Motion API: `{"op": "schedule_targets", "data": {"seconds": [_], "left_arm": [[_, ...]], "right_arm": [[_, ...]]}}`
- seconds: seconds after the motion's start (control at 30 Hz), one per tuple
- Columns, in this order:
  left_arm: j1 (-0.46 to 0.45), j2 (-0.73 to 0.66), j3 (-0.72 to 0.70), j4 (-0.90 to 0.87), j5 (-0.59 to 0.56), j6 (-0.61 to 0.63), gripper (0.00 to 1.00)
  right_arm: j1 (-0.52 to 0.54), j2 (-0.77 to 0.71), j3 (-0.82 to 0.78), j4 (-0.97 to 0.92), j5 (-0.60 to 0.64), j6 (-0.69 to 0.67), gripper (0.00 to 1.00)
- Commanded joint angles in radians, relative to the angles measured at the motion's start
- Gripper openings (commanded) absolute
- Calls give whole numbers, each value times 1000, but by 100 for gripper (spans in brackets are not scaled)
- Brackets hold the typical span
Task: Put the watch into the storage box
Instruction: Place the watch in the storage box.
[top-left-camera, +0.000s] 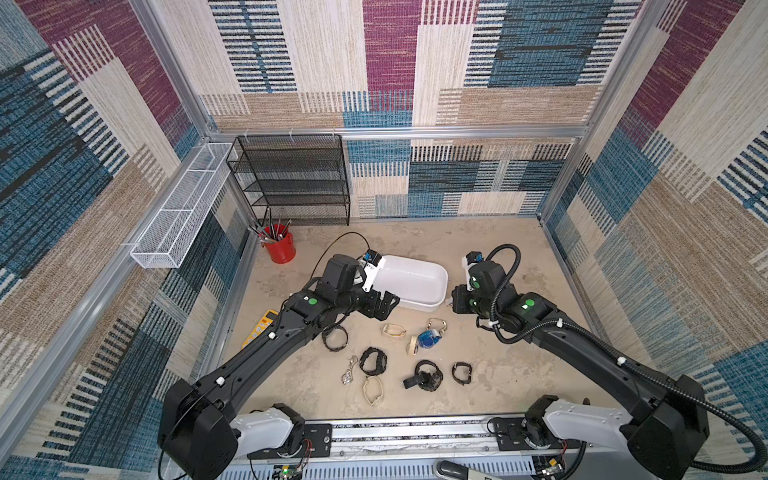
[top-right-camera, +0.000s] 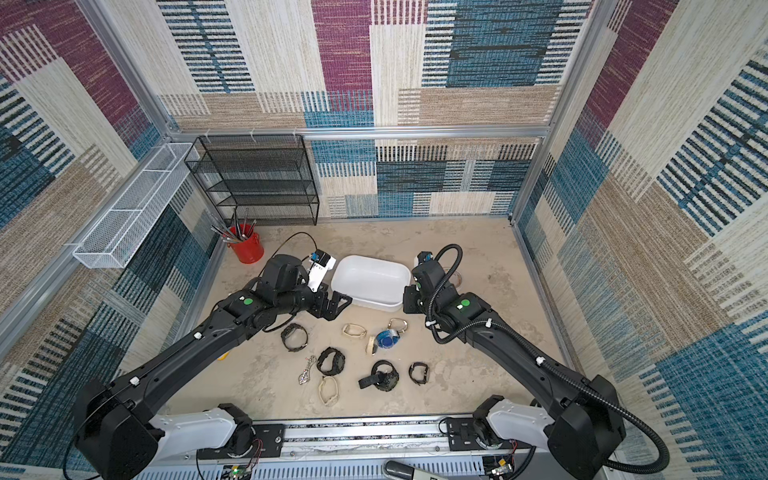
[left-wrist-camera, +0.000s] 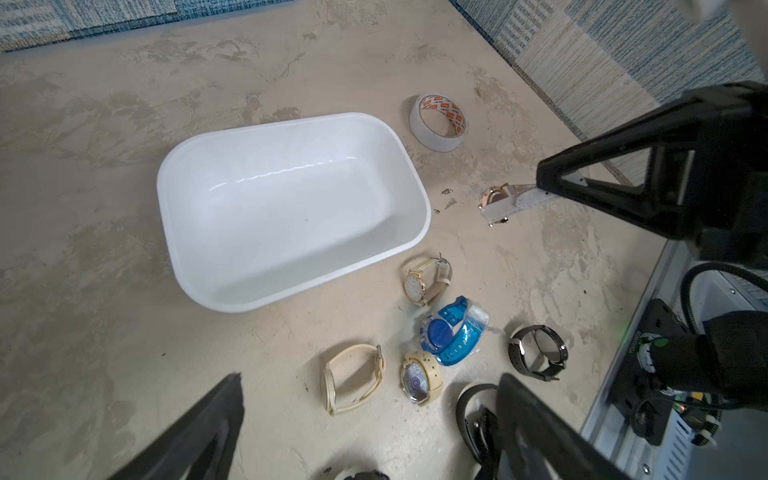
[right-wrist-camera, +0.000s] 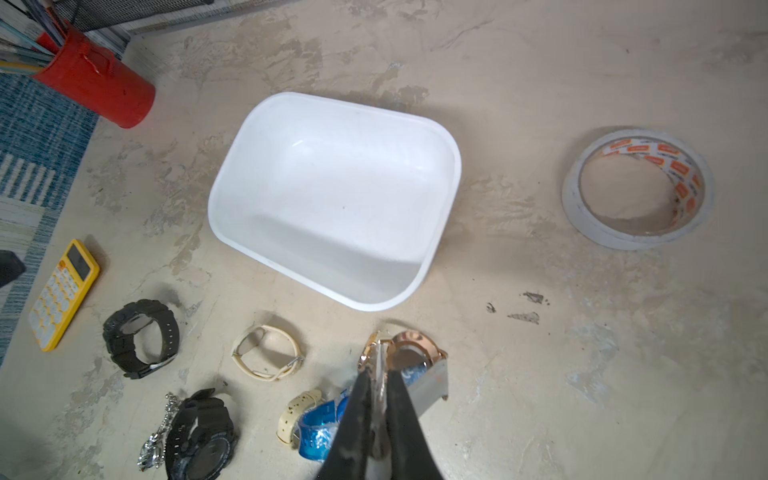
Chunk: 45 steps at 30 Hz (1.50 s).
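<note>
Your right jaws are closed on the strap of the watch (right-wrist-camera: 409, 353), just beside the near right corner of the storage box (right-wrist-camera: 332, 199). Its long axis runs on from the jaws, with the rose-gold case leading toward the box. Your left jaws stand wide, holding nothing. The table (right-wrist-camera: 540, 374) is mottled beige, and patchwork carpet in blue, maroon and cream covers the walls (top-left-camera: 374, 62).
</note>
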Motion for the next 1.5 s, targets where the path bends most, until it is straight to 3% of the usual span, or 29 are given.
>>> {"op": "schedule_targets", "data": {"seconds": [0.0,0.67,1.47], "left_arm": [[0,-9,-7,46,-14,9,96],[0,-13,-7,46,-9,6,96],[-2,-3,-4,41,-13,3,96]], "right_arm": [[0,51,44,118,-50,-27,12],[-40,428,224,297,-41,-152,12],[-129,596,204,430,-78,-153,12]]}}
